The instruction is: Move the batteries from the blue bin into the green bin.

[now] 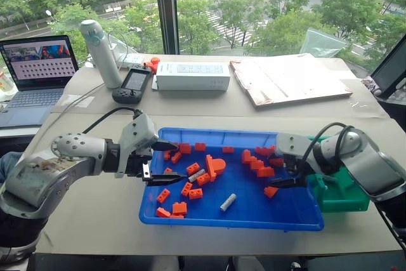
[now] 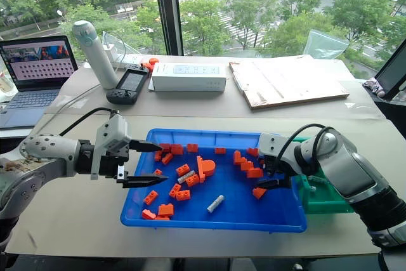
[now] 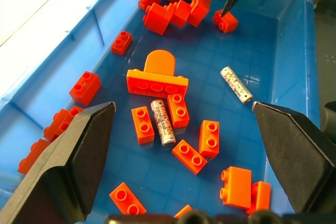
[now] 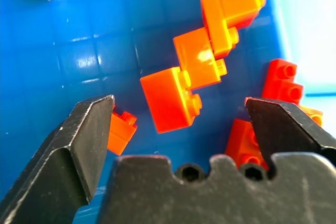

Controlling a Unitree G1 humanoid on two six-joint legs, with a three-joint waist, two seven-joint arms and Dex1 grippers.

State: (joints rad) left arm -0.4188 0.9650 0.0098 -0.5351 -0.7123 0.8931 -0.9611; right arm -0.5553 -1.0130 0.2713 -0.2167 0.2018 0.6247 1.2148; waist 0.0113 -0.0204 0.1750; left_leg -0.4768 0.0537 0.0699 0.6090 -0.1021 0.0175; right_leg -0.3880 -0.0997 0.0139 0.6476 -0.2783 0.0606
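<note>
Two batteries lie in the blue bin (image 1: 298, 217), among scattered orange bricks (image 1: 256, 164). One battery (image 1: 228, 202) rests alone on bare floor near the bin's front wall, tilted on a diagonal. The other battery (image 1: 196, 175) lies nearer the bin's middle, wedged between small bricks and just beside a larger orange piece with a rounded top (image 1: 214, 165). In the left wrist view this second battery (image 3: 162, 122) sits between two two-stud bricks, touching or nearly touching them.

The left gripper (image 1: 158, 164) hangs over the bin's left end with its two black fingers spread wide and nothing between them, pointing toward the middle battery. The right gripper (image 1: 295, 172) is over the bin's right end, above a cluster of bricks; its jaws stand wide apart and hold nothing.

The green bin (image 1: 342, 198) stands against the blue bin's right wall, partly hidden by the right arm; what is inside it cannot be made out.

Behind the blue bin, well apart, lie a white box (image 1: 193, 75), a handheld device (image 1: 132, 85), a laptop (image 1: 35, 71) and a flat whitish board (image 1: 288, 79).
</note>
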